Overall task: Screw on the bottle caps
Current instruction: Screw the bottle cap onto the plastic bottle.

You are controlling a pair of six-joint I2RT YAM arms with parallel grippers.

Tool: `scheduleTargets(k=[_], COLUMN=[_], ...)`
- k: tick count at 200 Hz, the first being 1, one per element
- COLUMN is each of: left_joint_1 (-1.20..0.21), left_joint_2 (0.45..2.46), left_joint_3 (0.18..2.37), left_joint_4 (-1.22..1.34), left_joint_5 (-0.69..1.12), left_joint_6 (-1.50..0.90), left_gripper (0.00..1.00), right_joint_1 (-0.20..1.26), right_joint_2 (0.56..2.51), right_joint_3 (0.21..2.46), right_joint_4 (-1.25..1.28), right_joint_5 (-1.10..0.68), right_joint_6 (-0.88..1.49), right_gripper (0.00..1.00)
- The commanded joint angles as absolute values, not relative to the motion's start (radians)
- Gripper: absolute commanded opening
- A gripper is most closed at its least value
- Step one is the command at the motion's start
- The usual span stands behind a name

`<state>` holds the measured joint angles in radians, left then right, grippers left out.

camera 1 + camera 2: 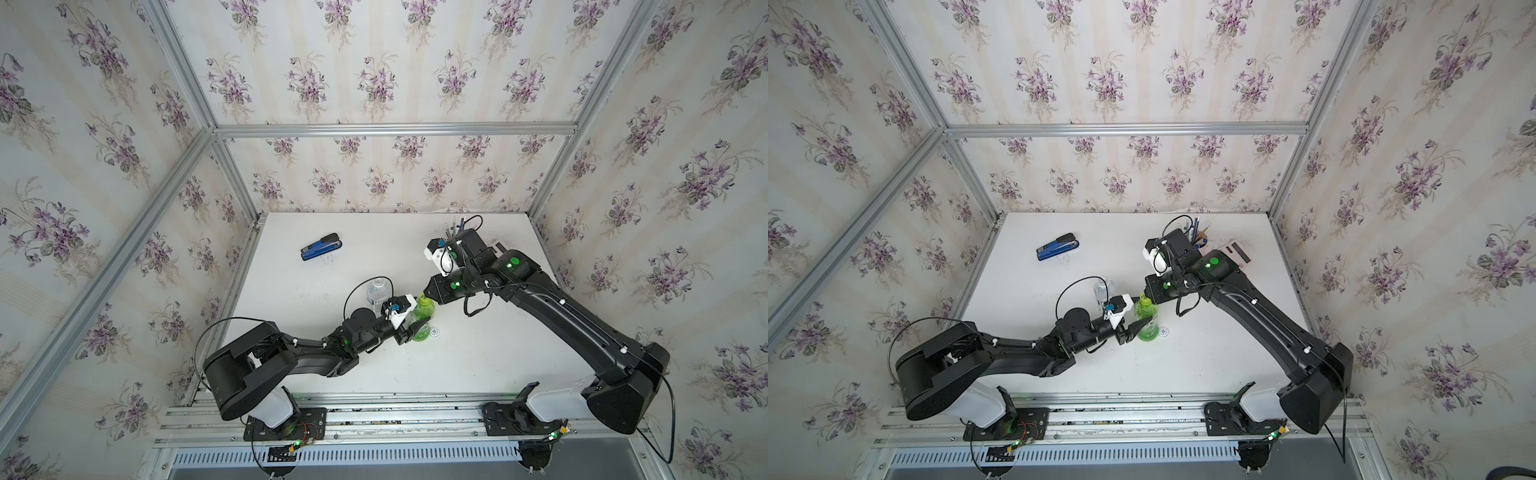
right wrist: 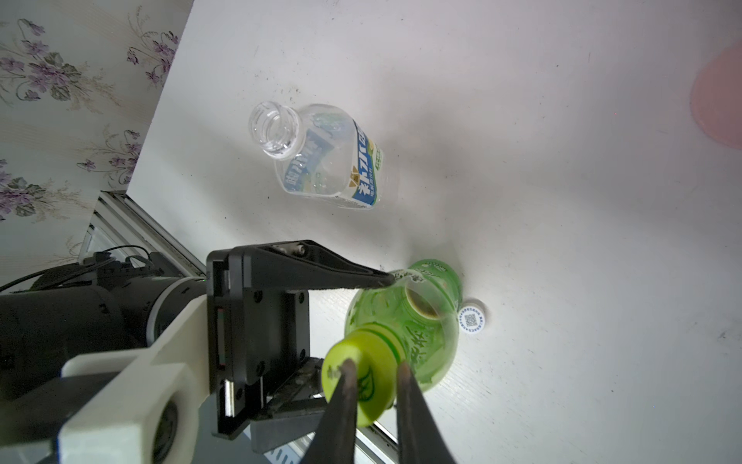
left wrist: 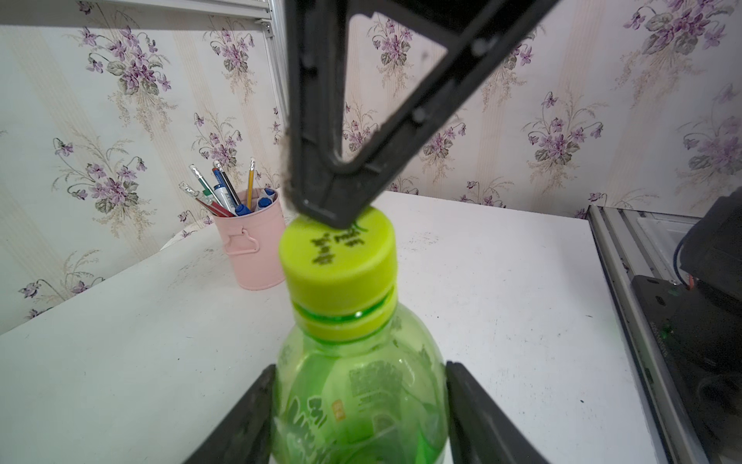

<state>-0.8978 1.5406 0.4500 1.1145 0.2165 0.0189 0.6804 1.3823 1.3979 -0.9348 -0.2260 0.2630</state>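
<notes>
My left claw (image 3: 360, 365) pinches the green bottle (image 1: 425, 311) round its body, one finger on each side. The bottle is upright on the white table (image 1: 478, 365). Yellow-green cap (image 3: 337, 261) sits on the neck, and a thin slit shows between its rim and the ring below. My right claw (image 2: 375, 367) is drawn together and grips nothing. Its tips rest on the cap's printed top, not around its sides. Clear bottle (image 2: 321, 160) stands uncapped, mouth open, just behind the left claw and apart from the green one. White cap (image 2: 471, 320) with a dark square mark lies flat on the table just beside the green bottle's base — touching or not, can't tell. Pink cup (image 3: 251, 249) of pens sits far right, blue stapler (image 1: 321, 247) far left — both well apart from the bottles.
</notes>
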Motion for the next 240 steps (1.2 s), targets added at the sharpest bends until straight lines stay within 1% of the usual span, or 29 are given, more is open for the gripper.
scheduleTargets(k=[1, 48, 70, 107, 133, 155, 182, 191, 204, 240], left_joint_1=[-0.897, -0.897, -0.898, -0.897, -0.897, -0.897, -0.897, -0.898, -0.898, -0.897], left_joint_2=[1.549, 1.550, 1.548, 1.548, 1.546, 1.550, 1.550, 1.548, 1.546, 1.545], left_joint_3=[0.440, 0.439, 0.437, 0.439, 0.449, 0.452, 0.458, 0.457, 0.457, 0.457], left_joint_4=[1.006, 1.014, 1.019, 1.013, 0.989, 0.985, 0.973, 0.973, 0.972, 0.972], left_joint_5=[0.210, 0.228, 0.233, 0.238, 0.235, 0.235, 0.234, 0.235, 0.236, 0.238], left_joint_6=[-0.006, -0.003, -0.001, 0.000, 0.002, 0.001, 0.002, 0.001, 0.001, 0.000], left_gripper=[0.64, 0.65, 0.64, 0.65, 0.65, 0.65, 0.65, 0.65, 0.65, 0.65], right_joint_1=[0.654, 0.629, 0.587, 0.588, 0.615, 0.641, 0.740, 0.774, 0.805, 0.840], right_joint_2=[1.369, 1.380, 1.385, 1.381, 1.381, 1.392, 1.417, 1.431, 1.447, 1.490], right_joint_3=[1.365, 1.354, 1.334, 1.358, 1.465, 1.576, 1.622, 1.632, 1.643, 1.647], right_joint_4=[-0.973, -0.978, -0.988, -0.981, -1.035, -1.109, -1.153, -1.165, -1.179, -1.179], right_joint_5=[-0.253, -0.285, -0.284, -0.315, -0.226, -0.165, -0.076, -0.039, 0.023, 0.037], right_joint_6=[0.268, 0.275, 0.285, 0.277, 0.238, 0.190, 0.130, 0.123, 0.121, 0.120], right_gripper=[0.19, 0.16, 0.16, 0.16, 0.17, 0.26, 0.47, 0.51, 0.53, 0.52])
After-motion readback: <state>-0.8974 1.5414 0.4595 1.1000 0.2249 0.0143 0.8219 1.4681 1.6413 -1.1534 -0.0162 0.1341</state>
